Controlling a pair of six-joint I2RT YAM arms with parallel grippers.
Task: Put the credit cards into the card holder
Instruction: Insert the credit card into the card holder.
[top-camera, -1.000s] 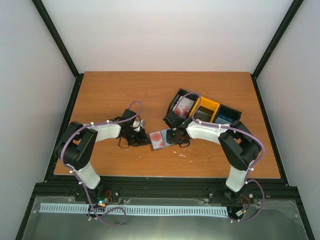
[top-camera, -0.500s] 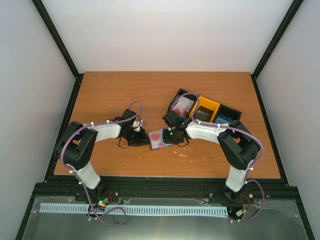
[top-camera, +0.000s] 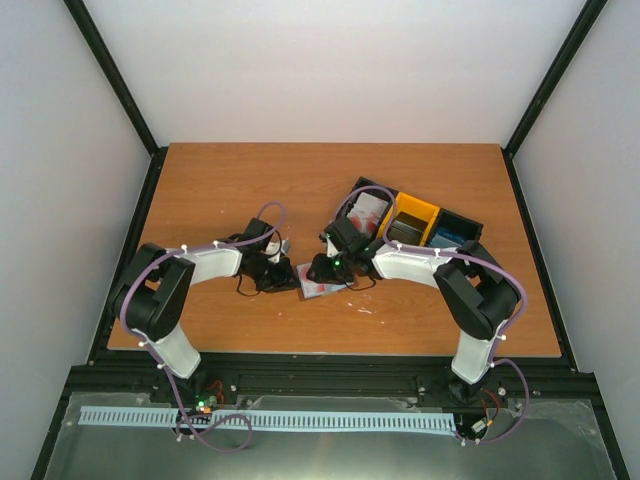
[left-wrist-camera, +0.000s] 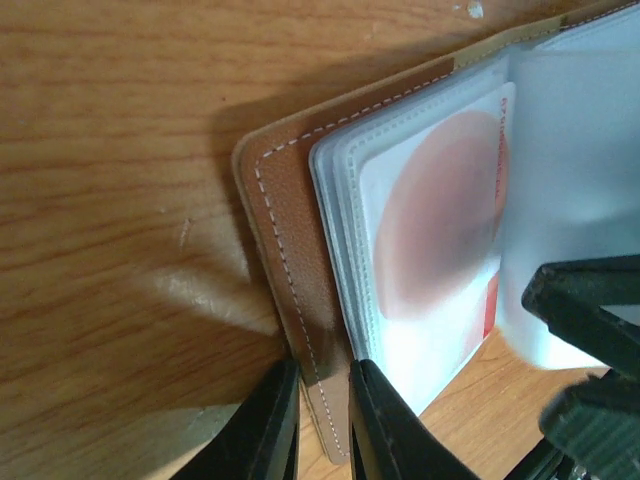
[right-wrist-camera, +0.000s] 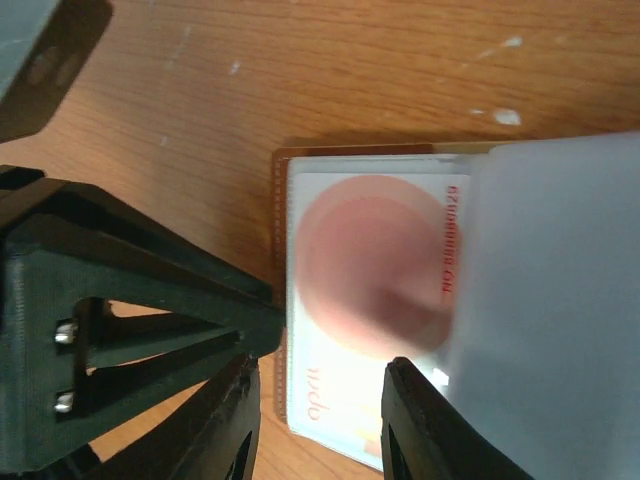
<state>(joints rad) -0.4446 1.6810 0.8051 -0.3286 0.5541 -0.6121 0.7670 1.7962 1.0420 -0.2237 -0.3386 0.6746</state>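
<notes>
- Wooden table with white walls around it fills the top view; both arms meet near the middle of the frame.
- The card holder lies open on the table, just below the centre of the top view, between the two grippers.
- The left gripper is almost closed, and its two fingers pinch the brown stitched edge of the card holder at the bottom of the left wrist view.
- A white credit card with a red circle sits inside a clear sleeve of the holder.
- The right gripper has its jaws partly apart. They stand over the near edge of this card and I see nothing clamped between them.
- A row of bins stands in the upper right part of the table. A second card, white and red, lies in the leftmost black bin.
</notes>
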